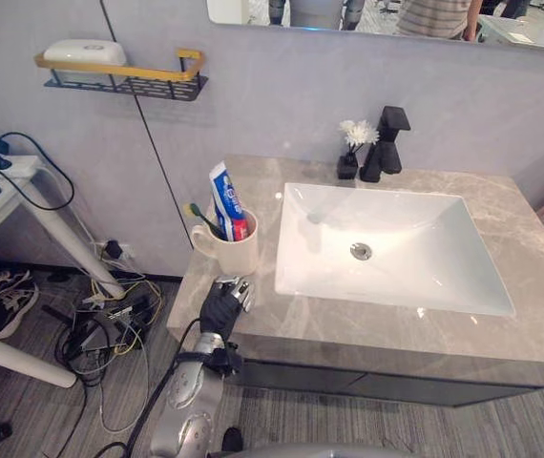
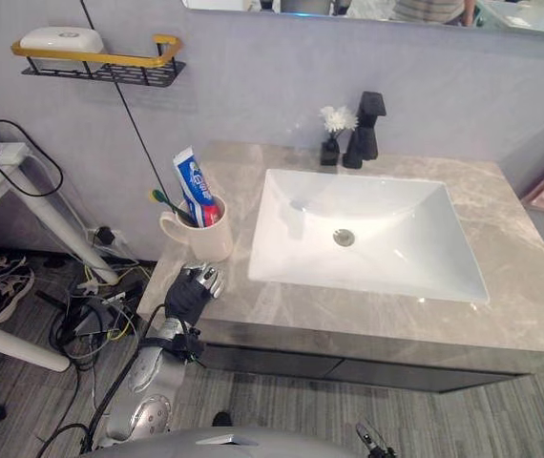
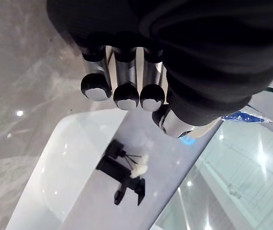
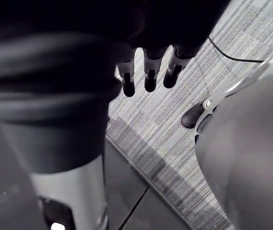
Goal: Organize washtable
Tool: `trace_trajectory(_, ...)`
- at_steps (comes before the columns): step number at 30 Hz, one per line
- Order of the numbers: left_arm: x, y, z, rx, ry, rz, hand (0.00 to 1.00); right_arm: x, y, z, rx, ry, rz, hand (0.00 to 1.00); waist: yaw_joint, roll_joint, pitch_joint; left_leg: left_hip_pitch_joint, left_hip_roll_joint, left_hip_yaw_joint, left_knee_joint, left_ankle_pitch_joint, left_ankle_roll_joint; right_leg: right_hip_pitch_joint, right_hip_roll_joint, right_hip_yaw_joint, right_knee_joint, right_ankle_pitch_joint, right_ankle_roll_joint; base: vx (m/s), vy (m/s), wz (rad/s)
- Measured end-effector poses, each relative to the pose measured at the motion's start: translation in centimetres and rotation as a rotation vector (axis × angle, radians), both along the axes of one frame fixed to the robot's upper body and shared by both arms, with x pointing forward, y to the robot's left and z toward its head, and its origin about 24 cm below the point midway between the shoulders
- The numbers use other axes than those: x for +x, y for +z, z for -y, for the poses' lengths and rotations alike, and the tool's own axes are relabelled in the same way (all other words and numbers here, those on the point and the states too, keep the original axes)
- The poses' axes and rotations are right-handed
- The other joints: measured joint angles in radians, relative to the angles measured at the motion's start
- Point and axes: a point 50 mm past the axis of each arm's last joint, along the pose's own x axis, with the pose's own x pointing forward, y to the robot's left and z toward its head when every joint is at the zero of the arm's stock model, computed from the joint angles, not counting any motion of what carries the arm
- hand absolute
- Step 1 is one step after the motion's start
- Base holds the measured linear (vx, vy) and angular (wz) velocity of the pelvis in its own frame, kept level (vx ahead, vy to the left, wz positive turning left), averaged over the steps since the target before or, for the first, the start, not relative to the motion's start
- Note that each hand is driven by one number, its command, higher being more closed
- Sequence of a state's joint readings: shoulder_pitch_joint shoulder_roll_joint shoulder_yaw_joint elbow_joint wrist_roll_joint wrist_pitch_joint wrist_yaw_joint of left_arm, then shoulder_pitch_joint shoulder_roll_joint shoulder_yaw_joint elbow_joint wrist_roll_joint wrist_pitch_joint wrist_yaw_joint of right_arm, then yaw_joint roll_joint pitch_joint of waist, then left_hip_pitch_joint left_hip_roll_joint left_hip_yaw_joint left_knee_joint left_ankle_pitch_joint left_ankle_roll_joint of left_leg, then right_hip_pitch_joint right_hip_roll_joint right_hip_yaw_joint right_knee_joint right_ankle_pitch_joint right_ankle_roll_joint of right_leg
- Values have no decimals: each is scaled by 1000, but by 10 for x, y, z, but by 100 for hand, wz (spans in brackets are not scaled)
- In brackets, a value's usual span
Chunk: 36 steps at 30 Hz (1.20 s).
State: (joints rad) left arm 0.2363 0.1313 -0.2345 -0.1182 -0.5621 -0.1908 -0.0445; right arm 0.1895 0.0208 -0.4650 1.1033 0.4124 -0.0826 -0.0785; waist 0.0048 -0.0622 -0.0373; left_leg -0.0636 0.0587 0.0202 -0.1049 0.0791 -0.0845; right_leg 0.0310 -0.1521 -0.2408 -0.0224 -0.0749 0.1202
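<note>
A cream mug (image 1: pixel 231 250) holding a toothpaste tube (image 1: pixel 225 198) and a toothbrush (image 1: pixel 198 218) stands on the tabletop (image 1: pixel 282 329), left of the white sink (image 1: pixel 396 277). The left hand (image 1: pixel 222 305) hovers just in front of the mug, its fingers (image 3: pixel 127 91) relaxed and empty. The right hand (image 4: pixel 150 74) hangs above the floor (image 4: pixel 175 129), fingers straight, holding nothing.

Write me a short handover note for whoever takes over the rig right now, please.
Left hand: closed, hovering over the countertop just in front of the cup, holding nothing.
Right hand: open, hanging low over the floor.
Done: toothpaste and toothbrush stand in the cup, left of the sink; flower vase sits beside the faucet.
Left: possibly moving the cup; nothing gripped yet.
</note>
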Motion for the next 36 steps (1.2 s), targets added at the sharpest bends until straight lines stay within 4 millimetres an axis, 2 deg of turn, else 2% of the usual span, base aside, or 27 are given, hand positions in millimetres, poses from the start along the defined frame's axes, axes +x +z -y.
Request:
trace_trajectory(15, 14, 5, -27, 62, 157, 13, 100, 4, 0, 0, 2, -2, 9, 0, -24, -1, 1, 0, 1, 23, 0, -8, 0, -5, 0, 14, -7, 1, 0, 5, -1, -2)
trace_trajectory(22, 22, 13, -38, 94, 236, 36, 100, 6, 0, 1, 3, -12, 14, 0, -26, -4, 5, 0, 1, 43, 0, -14, -1, -7, 0, 32, -26, 16, -1, 20, -4, -8)
trace_trajectory(36, 39, 17, -45, 127, 316, 34, 100, 12, 1, 1, 3, -8, 27, 0, -29, -6, 11, 9, 2, 86, 0, -22, 3, -18, -1, 74, -40, 32, -2, -5, 8, -9)
